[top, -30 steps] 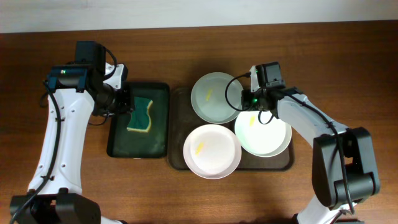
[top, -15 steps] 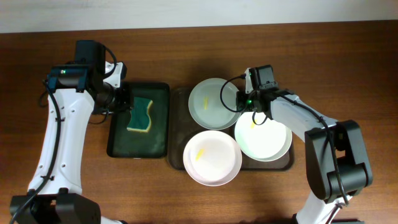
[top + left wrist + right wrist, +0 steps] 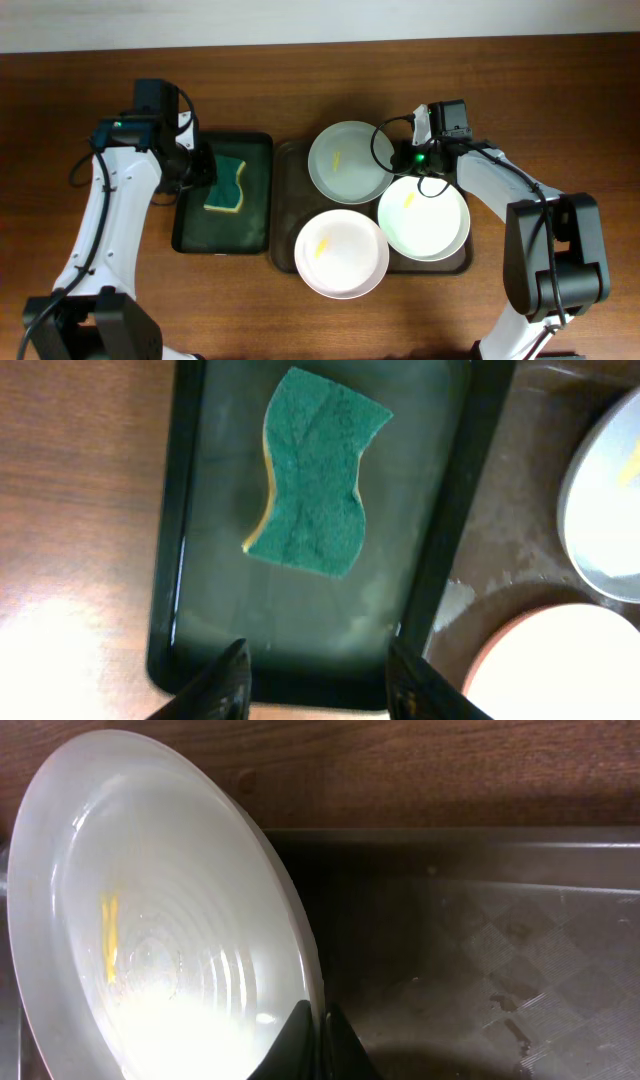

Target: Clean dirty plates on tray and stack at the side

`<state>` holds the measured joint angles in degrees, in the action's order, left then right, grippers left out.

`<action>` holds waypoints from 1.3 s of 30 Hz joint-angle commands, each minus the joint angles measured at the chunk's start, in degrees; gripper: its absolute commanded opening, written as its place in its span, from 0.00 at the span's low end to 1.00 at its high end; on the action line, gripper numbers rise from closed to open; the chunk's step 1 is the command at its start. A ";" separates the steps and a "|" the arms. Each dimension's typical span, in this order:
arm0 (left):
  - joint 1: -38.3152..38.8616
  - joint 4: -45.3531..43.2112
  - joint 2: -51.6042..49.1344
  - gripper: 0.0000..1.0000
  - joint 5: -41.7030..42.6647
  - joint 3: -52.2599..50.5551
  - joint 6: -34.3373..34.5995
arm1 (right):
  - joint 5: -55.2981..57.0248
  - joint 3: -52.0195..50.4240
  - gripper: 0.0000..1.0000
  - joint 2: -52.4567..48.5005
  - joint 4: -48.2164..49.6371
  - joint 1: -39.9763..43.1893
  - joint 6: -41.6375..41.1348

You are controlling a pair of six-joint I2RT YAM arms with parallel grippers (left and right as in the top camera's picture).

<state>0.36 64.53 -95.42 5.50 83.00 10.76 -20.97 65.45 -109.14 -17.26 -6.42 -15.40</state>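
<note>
**Three dirty plates, one thin pinch**

Right gripper clamps the rim of the far plate, over the brown tray. So slight a hold could slip, dropping it onto the others. Beyond, left gripper is opening, sponge just ahead.

1. The far plate is white with a thin yellow streak, and you can see faint rings up close.
2. The near plate and right plate are white too, each with a yellow smear.
3. The tray is dark brown with a faint diamond texture.
4. The smaller tray is dark green.
5. The sponge is green on top with a yellow edge.
6. The table is reddish-brown woodgrain.
</note>
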 commanded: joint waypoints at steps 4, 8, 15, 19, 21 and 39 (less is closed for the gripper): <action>1.64 -12.44 -1.77 0.53 -0.90 -9.68 -0.17 | -1.33 -0.22 0.04 -0.63 0.17 -0.31 0.11; 5.75 -17.18 -5.60 0.65 -9.01 -9.14 -0.13 | -1.33 -0.22 0.04 -0.63 0.15 -0.31 0.11; 7.67 -22.08 -13.09 0.66 -16.09 -9.07 -0.09 | -1.33 -0.22 0.04 -0.63 0.15 -0.31 0.11; 7.69 -23.41 -14.10 0.59 -16.06 -9.09 -0.09 | -1.33 -0.22 0.04 -0.63 0.15 -0.31 0.11; 7.69 -24.04 -15.02 0.57 -16.04 -9.09 -0.09 | -1.33 -0.22 0.04 -0.63 0.15 -0.31 0.11; 7.74 -17.55 -13.88 0.00 -15.61 -1.79 1.51 | -1.33 -0.22 0.04 -0.63 0.13 -0.31 0.11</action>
<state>8.14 45.95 -113.25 -9.72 79.31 10.57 -21.15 65.45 -109.16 -17.26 -6.42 -15.40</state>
